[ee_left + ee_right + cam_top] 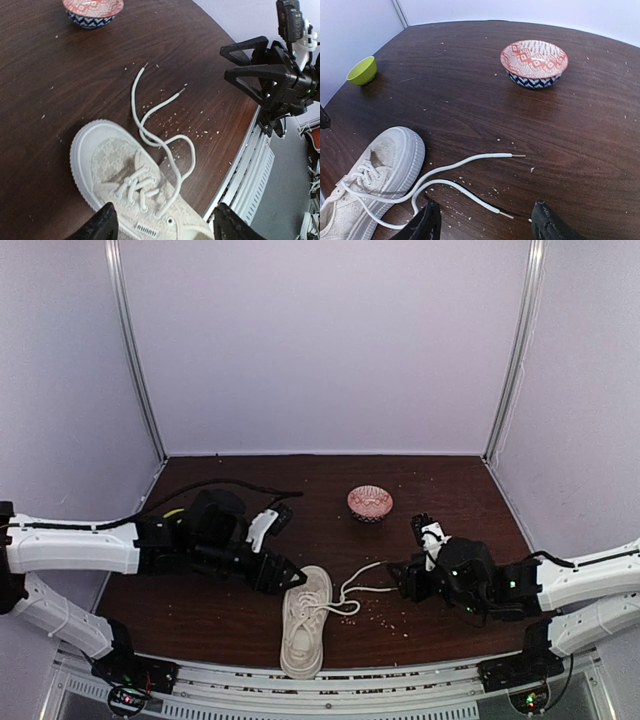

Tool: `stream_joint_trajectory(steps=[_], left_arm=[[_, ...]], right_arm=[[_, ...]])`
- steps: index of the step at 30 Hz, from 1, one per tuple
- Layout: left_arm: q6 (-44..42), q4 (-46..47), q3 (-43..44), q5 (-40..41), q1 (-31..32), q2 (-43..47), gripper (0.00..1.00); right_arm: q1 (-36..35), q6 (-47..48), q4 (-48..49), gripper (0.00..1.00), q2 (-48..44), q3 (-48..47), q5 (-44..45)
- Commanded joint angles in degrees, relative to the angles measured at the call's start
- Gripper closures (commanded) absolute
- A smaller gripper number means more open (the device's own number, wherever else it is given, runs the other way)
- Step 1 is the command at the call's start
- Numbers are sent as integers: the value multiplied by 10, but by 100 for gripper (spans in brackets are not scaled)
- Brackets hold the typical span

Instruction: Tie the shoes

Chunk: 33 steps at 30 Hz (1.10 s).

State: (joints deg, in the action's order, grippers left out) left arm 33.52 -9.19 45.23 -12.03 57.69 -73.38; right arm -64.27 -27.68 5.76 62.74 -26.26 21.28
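Left end effector (290, 577) and right end effector (235, 62), both released, flank the shoe (107, 160); a shallow pinch could drop its laces (165, 145).

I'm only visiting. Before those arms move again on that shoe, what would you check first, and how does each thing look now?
1. Cream canvas sneaker upright on its sole: ok.
2. White laces tied: not ok; both ends lie loose on the dark wooden table.
3. Left gripper open and empty over the sneaker: ok.
4. Right gripper open and empty by the lace ends: ok.
5. Red patterned bowl apart from the laces: ok.
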Motion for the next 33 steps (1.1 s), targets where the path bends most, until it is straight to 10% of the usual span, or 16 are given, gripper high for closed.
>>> stream_joint_trajectory(steps=[1, 21, 33], left_arm=[[-87, -63, 114, -48, -2, -101, 41], [-27, -29, 150, 183, 10, -94, 41], [-1, 20, 29, 306, -11, 55, 2]], right_arm=[[23, -69, 12, 37, -6, 31, -30], [71, -70, -99, 50, 170, -77, -136], [108, 53, -178, 49, 207, -141, -160]])
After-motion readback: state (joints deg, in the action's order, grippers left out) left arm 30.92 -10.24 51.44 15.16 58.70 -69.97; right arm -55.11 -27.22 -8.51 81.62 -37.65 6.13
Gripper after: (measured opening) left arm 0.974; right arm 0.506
